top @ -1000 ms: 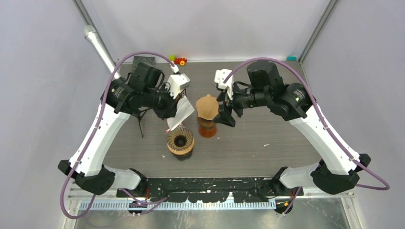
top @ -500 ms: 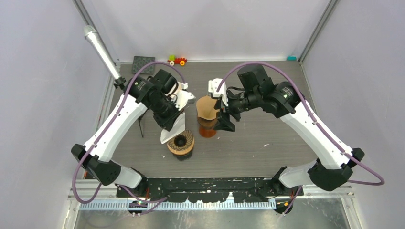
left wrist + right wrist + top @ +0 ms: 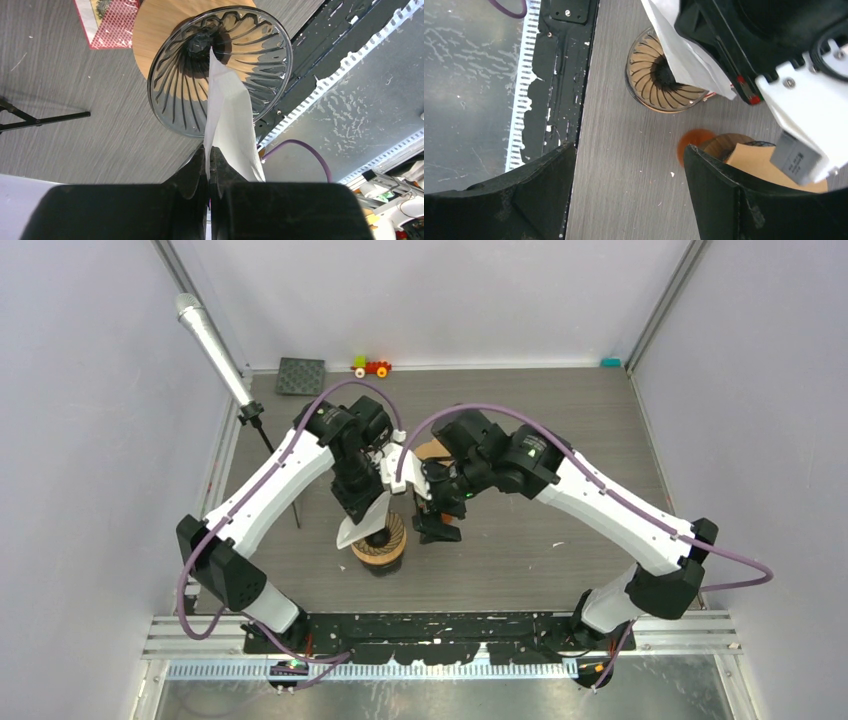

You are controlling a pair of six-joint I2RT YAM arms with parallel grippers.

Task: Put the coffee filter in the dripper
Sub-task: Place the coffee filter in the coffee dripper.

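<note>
From above, the right arm (image 3: 520, 465) hides most of the brown filter stack (image 3: 431, 449); the white filter (image 3: 361, 525) covers the rim of the dripper (image 3: 390, 543) at ten o'clock. At the left wrist, a red patterned card (image 3: 107, 25) runs off the top edge.

Coffee filter (image 3: 227, 115): white paper, folded flat into a narrow wedge. It is hanging pinched at its wide end in the left gripper (image 3: 207, 152), its pointed tip reaching into the dripper's centre.

Dripper (image 3: 260, 60): clear ribbed cone on a round wooden collar. It is standing upright, mouth up, on the table (image 3: 560, 500) near its front edge, left of the middle.
</note>
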